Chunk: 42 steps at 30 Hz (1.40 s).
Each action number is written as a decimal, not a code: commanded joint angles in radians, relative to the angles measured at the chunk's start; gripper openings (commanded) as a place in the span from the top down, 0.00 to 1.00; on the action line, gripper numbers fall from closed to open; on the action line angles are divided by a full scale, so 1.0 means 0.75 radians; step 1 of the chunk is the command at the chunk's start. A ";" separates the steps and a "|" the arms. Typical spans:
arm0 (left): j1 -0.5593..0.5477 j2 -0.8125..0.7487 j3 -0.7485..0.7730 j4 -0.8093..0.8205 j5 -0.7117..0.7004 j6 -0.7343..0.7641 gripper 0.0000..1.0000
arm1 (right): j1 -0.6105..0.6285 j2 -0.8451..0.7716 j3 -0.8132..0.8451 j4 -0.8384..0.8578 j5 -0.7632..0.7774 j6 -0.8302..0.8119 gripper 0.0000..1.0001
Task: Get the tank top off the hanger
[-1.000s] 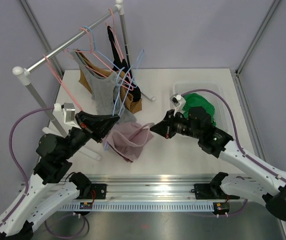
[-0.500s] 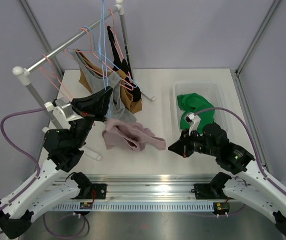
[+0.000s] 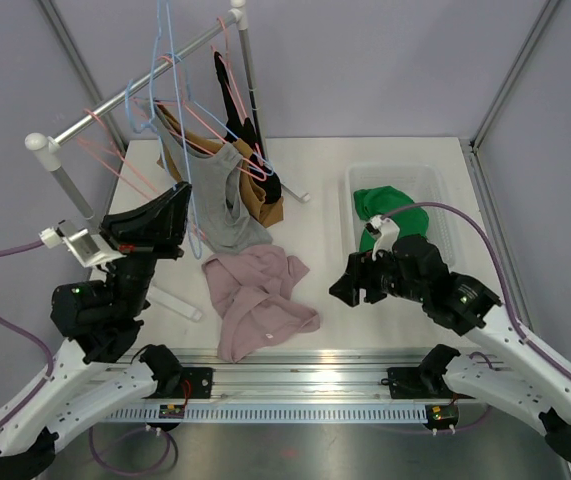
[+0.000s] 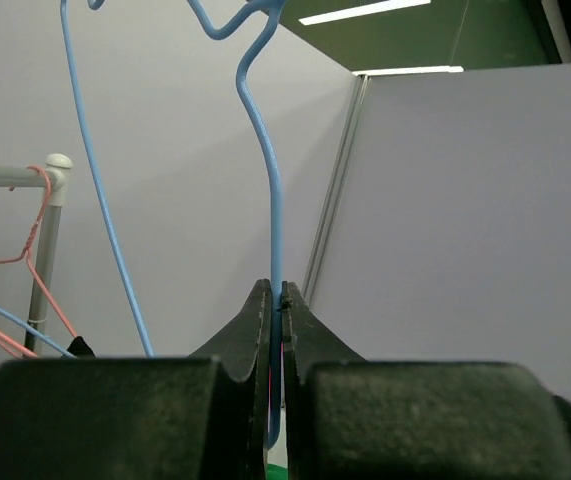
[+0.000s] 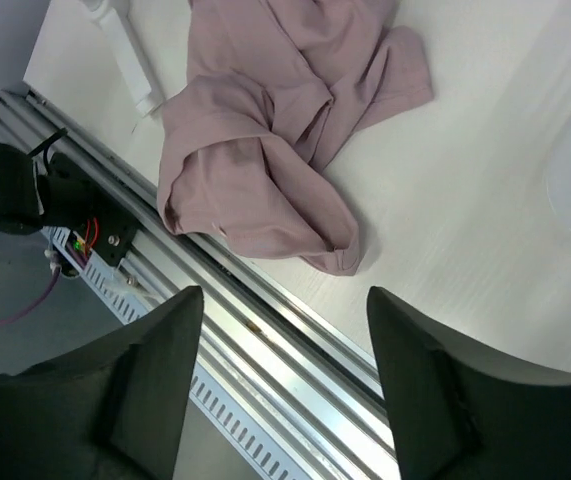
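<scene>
A: Tank top (image 3: 258,303), condition and location?

B: Dusty pink, crumpled in a loose heap, folds throughout and one hem turned under. Lying on the table (image 3: 315,225) towards its near edge, between the two arms, apart from both grippers. Clear of the blue hanger (image 4: 276,230).

A: End effectors?

B: Left gripper (image 4: 275,292) clamped on the hanger's wire, raised beside the rack (image 3: 115,98). Right gripper (image 5: 283,300) spread wide with nothing between the fingers, held over the table just right of the garment.

A: Anything obscured?

B: Hanger's top cut off at the upper edge of the overhead and left wrist views. Straps of the tank top lost in the folds; front and back impossible to tell apart. Green garment (image 3: 383,205) in the bin (image 3: 395,172) partly hidden behind the right arm.
</scene>
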 commanded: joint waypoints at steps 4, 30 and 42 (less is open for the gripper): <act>-0.012 -0.173 -0.101 -0.145 -0.176 -0.205 1.00 | 0.000 0.187 0.098 0.113 0.075 -0.026 0.20; -0.014 -0.147 -0.036 -0.597 -0.759 -0.631 1.00 | 0.002 0.484 0.206 0.183 0.112 -0.042 0.18; -0.014 0.326 0.373 -0.753 -1.197 -0.762 1.00 | 0.002 0.482 0.247 0.169 0.083 -0.048 0.18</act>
